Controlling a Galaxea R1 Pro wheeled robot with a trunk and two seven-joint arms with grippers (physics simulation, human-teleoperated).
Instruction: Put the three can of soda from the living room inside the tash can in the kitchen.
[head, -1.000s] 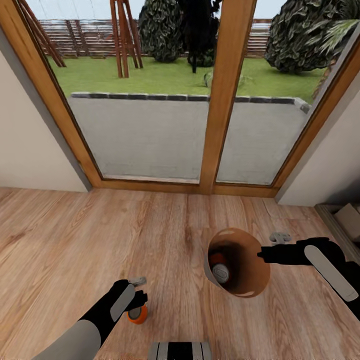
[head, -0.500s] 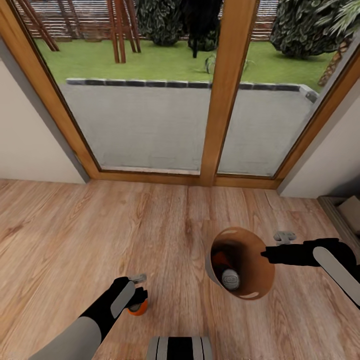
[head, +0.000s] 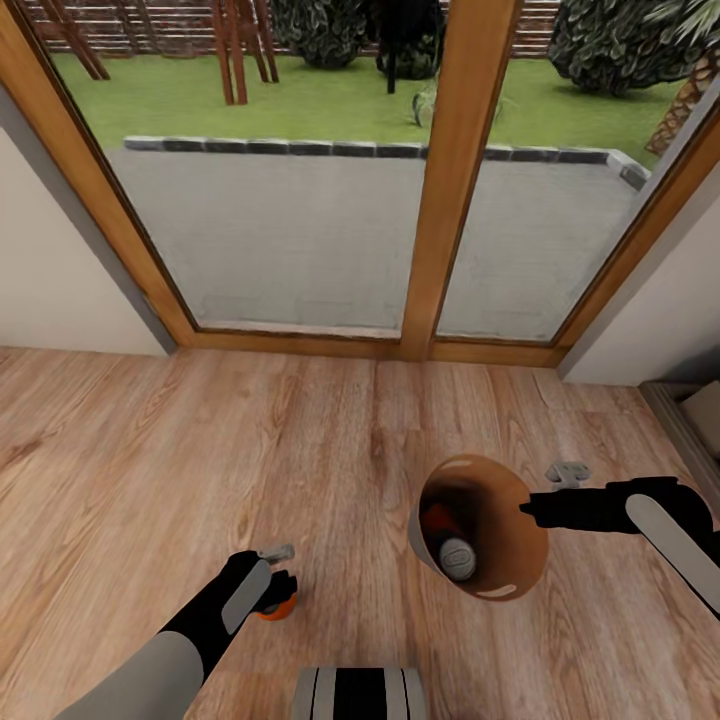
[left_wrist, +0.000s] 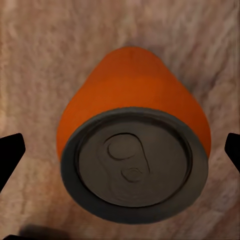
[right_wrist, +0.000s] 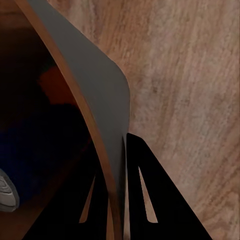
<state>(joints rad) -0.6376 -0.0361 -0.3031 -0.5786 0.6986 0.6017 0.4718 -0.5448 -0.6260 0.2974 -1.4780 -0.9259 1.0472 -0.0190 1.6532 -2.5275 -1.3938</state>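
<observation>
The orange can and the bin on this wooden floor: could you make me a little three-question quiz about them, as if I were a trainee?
1. True or false: the orange can stands upright on the floor, between the left gripper's open fingers.
2. Which part of the bin does the right gripper pinch?
A. its rim wall
B. its base
C. a can inside it
3. Fill in: besides the orange one, the bin already holds ___ cans.

Key
1. True: the left wrist view shows the grey top facing the camera and a finger at each side, apart from the can.
2. A
3. Two: a reddish can and a blue can.
</observation>
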